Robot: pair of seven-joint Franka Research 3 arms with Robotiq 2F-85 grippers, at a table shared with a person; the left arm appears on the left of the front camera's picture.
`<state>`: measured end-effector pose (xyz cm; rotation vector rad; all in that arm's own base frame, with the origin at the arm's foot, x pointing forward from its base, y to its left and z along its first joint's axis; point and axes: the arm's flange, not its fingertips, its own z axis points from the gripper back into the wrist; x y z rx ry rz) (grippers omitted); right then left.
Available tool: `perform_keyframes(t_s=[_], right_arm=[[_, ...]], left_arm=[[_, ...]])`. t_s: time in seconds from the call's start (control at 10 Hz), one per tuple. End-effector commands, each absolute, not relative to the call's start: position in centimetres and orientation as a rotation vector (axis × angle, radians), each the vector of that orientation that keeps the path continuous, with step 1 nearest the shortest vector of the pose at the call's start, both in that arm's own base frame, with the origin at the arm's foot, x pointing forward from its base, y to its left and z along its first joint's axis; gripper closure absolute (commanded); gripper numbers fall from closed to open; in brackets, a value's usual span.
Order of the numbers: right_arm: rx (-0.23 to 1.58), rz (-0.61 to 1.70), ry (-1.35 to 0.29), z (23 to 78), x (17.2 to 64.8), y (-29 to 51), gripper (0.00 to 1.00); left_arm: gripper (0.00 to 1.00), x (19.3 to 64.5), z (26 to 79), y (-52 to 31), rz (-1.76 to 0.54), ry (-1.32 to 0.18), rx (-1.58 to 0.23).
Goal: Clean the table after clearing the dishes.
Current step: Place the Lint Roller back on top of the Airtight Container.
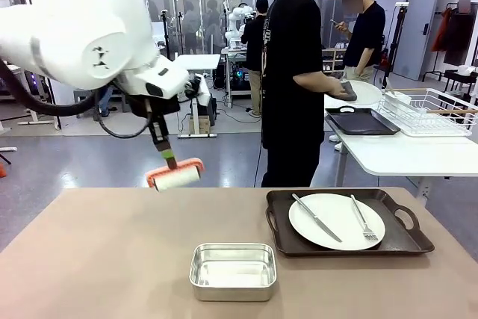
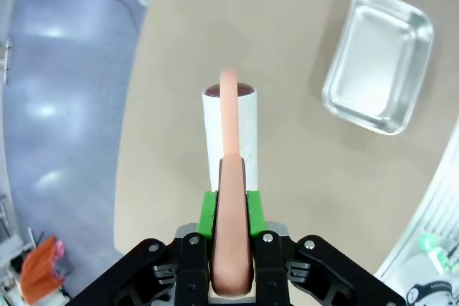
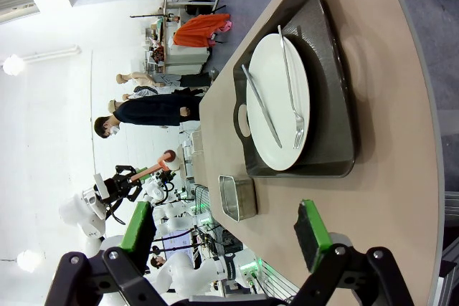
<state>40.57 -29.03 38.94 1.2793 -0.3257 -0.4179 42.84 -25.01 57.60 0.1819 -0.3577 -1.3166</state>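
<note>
The tan table (image 1: pixel 112 244) spans the foreground of a workshop with a grey floor. A dark brown tray (image 1: pixel 407 243) with handles sits on the right half of the table, closer to the far edge and near the right edge. It carries one round white plate (image 1: pixel 328 214). A steel knife (image 1: pixel 317 217) lies across the left part of the plate and a fork (image 1: pixel 363 223) across the right part, the two well apart.

An empty steel pan (image 1: pixel 233 270) stands near the middle of the near edge, just left of the tray's near left corner.

The left gripper (image 2: pixel 231 209) is clamped on the pink handle of a roller (image 1: pixel 175 175). The white roll hangs in the air above the far edge, left of centre, clear of the surface.

The right gripper (image 3: pixel 224 228) has its jaws spread wide with nothing between the green pads, and it faces the pan and tray from off the table.

Behind the far right corner, a person (image 1: pixel 291 72) in black stands at a white table (image 1: pixel 403 156) bearing a second tray (image 1: pixel 362 121) and a wire rack (image 1: pixel 433 110).
</note>
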Motion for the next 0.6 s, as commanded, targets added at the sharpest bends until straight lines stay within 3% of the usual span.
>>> perform_keyframes(t_s=[0.0,0.5], right_arm=[[1.28,-0.417,-0.331,39.2,40.4,-29.0,0.0],[1.28,-0.417,-0.331,39.2,40.4,-29.0,0.0]], left_arm=[[0.79,43.0,57.0,-26.8,-1.435,-0.285,0.111],[0.79,38.7,55.7,-30.7,-1.588,-0.279,0.032]])
